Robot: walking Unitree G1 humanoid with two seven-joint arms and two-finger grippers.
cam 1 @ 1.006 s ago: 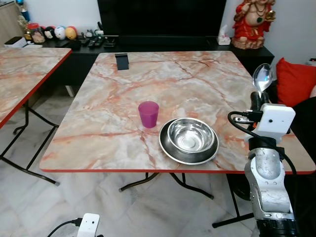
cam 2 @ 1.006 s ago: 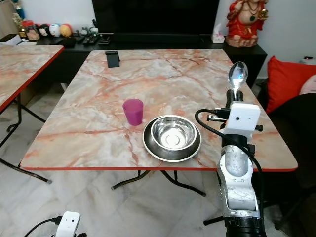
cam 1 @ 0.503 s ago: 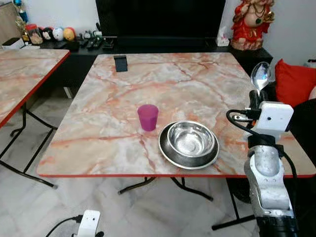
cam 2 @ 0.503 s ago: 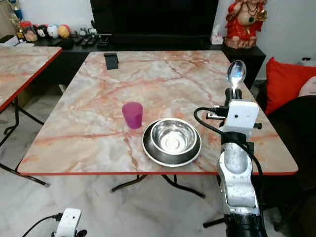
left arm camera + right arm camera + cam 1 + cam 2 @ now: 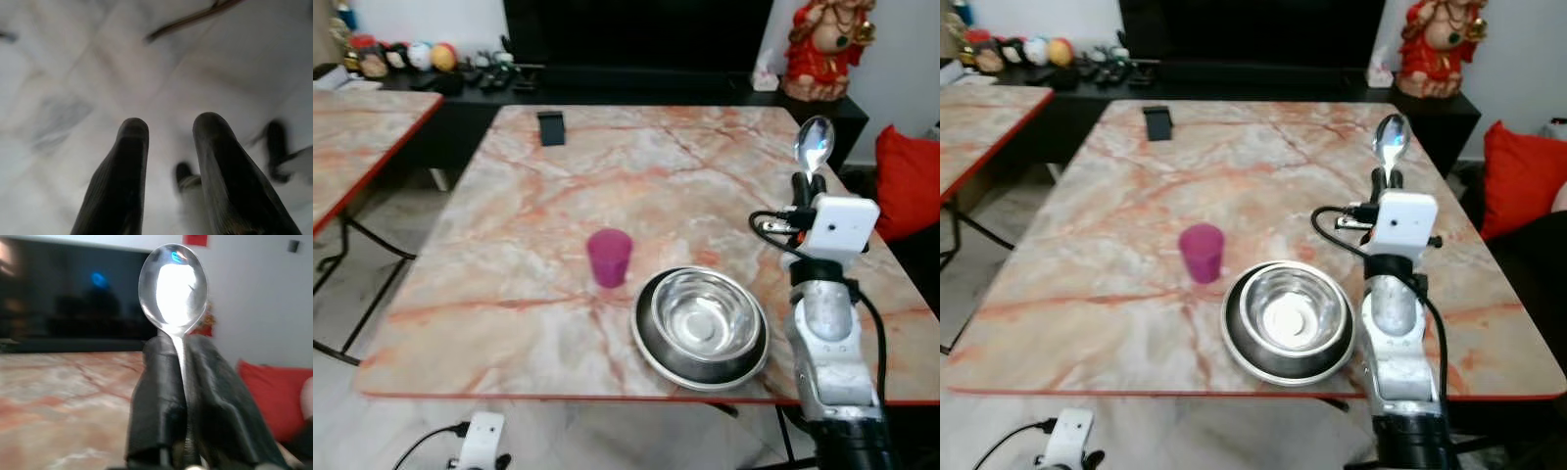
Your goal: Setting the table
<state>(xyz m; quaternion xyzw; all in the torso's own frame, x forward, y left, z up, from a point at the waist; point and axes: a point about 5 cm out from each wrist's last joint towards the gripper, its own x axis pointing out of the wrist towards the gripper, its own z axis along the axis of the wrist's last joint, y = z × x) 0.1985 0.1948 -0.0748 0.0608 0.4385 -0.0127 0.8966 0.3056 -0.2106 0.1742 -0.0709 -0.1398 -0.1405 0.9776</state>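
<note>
A steel bowl sits inside a steel plate near the front edge of the marble table. Just left of them stands a purple cup. My right gripper is raised over the table's right side, beside the plate, and is shut on a silver spoon held upright, bowl end up; in the right wrist view the spoon rises from between the black fingers. My left gripper hangs low over the tiled floor, its fingers apart with nothing between them.
A small black object lies at the table's far left. A second marble table stands to the left. Behind are a dark TV cabinet and a red statue. A red cushion is at the right.
The camera has moved closer to the table, so everything appears larger and lower. The right gripper still holds the spoon upright; cup, bowl and plate have not moved.
</note>
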